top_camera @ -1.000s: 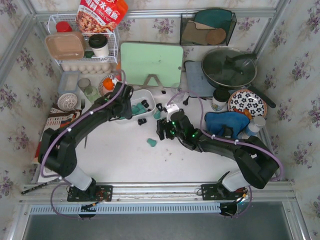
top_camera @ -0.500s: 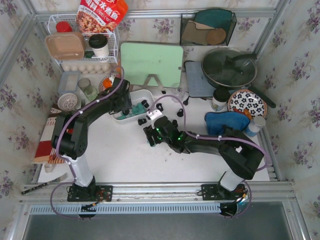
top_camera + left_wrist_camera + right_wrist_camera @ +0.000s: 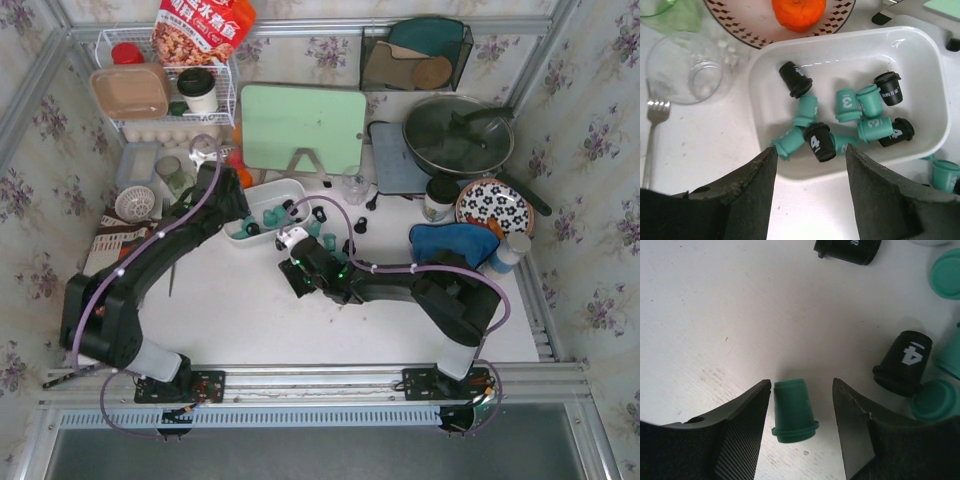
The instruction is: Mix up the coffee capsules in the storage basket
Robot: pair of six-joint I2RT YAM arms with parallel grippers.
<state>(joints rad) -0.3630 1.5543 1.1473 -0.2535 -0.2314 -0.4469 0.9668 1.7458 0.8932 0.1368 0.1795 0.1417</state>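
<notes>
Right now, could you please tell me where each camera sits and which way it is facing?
Top external: fixed above and behind the arm bases, looking down on the table; both arms show.
Left wrist: on the left arm, looking down into the storage basket of coffee capsules; the open left end effector frames the bottom.
Right wrist: on the right arm, looking down at the table; the open right end effector straddles a teal capsule.
Shared: top external and left wrist both show the storage basket.

The white table is carrying a tub near its far edge, a glass and fork sitting toward the far left corner, loose capsules lying mid-table, and a blue cloth by the right edge.
</notes>
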